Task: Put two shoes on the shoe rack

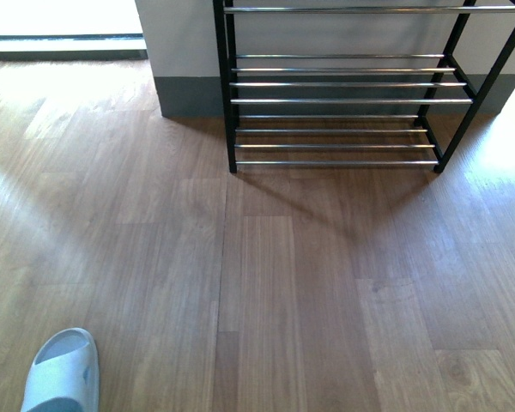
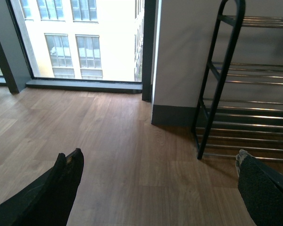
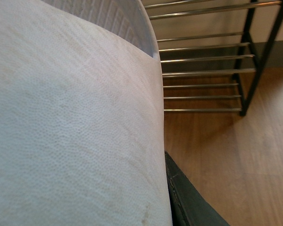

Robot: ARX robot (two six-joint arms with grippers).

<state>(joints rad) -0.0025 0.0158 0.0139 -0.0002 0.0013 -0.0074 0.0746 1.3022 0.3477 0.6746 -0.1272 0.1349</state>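
So the right fingers look clamped on the held slide. That's my read, since the pale blue foam fills about the left half of the right wrist view and only one dark finger edge shows against it. The left fingers are spread wide with nothing between them. In the front view the shoe rack stands at 12 to 1 o'clock against the wall, and the tiers I can see are bare. The other slide lies well away at 7 o'clock. For the drop I'd go in level over a tier and lay the sole flat across several rods so it can't tip through a gap. I'd let it rest before opening, and keep to one side so the next shoe fits. Foam is light and may cling to the fingers, so open slowly. Hard to check: the rack's top is cut off, the other slide runs off the bottom edge, neither arm shows in the front view, and the held slide's strap and toe direction aren't visible.
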